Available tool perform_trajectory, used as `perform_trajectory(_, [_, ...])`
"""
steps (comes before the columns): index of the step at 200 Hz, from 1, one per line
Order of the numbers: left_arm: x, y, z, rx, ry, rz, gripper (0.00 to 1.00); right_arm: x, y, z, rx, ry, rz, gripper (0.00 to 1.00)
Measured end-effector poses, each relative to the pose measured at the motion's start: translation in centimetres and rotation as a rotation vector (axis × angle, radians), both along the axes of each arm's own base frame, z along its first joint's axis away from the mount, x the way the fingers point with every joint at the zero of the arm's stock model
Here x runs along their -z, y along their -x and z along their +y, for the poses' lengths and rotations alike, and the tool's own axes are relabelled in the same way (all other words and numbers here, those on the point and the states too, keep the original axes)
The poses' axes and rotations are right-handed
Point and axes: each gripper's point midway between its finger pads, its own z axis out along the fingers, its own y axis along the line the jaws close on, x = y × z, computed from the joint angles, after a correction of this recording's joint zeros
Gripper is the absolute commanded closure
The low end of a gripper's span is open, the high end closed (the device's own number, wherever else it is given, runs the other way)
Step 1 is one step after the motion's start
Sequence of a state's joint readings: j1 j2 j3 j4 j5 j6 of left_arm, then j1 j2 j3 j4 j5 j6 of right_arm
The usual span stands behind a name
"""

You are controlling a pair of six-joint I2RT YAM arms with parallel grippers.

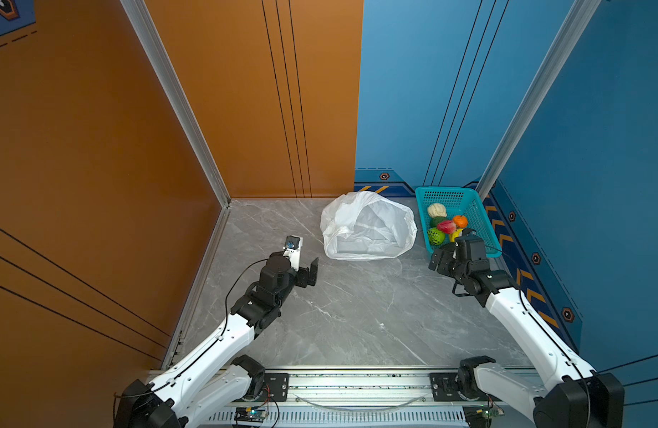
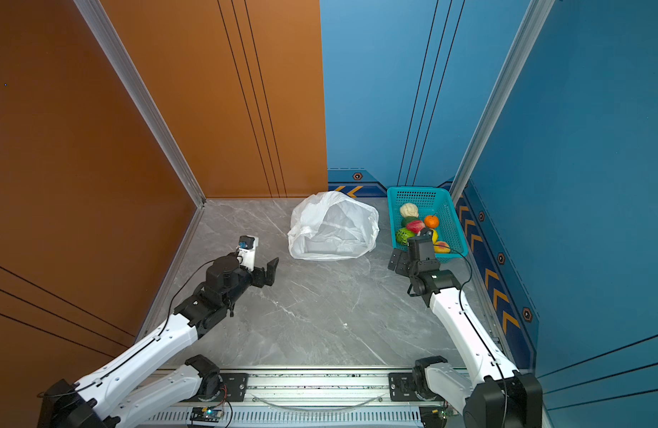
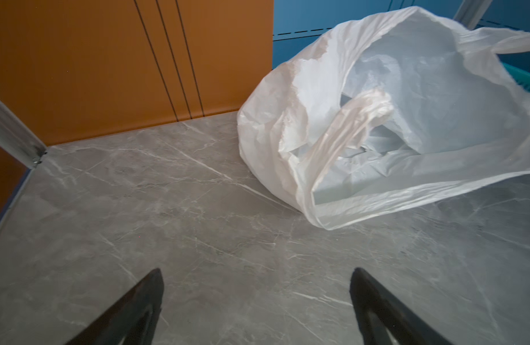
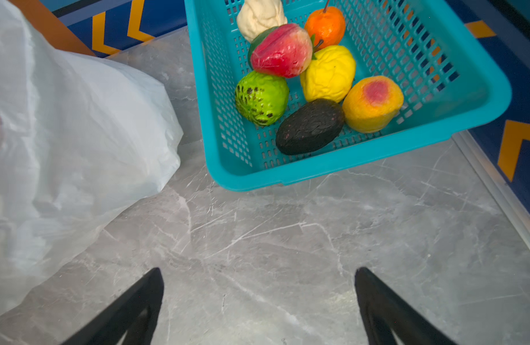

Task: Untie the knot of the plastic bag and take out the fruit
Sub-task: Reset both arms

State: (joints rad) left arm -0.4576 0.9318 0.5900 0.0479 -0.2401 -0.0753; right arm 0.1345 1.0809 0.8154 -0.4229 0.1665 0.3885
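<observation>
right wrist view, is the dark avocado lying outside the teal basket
No, the avocado lies inside the teal basket, beside the yellow-red peach.

The wide middle and front of the grey surface (image 1: 357,315) is bare, so there is free passage between the two arms. At the back the plastic bag (image 1: 368,226) stands in the way, with its mouth open toward the front. Just beside it, in the back corner against the blue wall (image 1: 598,185), sits the teal basket (image 1: 451,198), and the fruit (image 1: 446,226) fills part of it. Only a narrow strip of surface separates bag and basket. The orange wall (image 1: 97,185) closes the left side.
</observation>
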Motion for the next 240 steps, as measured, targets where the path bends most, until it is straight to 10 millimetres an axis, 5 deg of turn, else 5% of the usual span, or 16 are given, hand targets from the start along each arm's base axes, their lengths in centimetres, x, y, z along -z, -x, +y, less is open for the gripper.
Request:
perform_trajectory(58, [3.2, -3.6, 7.4, -0.246, -0.055, -0.006, 0.02, 3.0, -2.0, -3.9, 0.02, 0.109, -0.091, 0.0])
perform_trajectory(115, [7.6, -5.2, 8.7, -0.275, -0.12, -0.015, 0.02, 6.4, -4.9, -3.5, -0.062, 0.151, -0.142, 0.0])
perform_trajectory(177, [5.7, -6.0, 8.9, -0.275, -0.139, -0.134, 0.02, 7.9, -6.1, -3.2, -0.09, 0.144, -0.235, 0.0])
perform_trajectory(240, [8.4, -5.0, 11.2, -0.325, -0.15, -0.097, 0.01, 8.6, -7.0, -2.7, -0.12, 0.156, -0.306, 0.0])
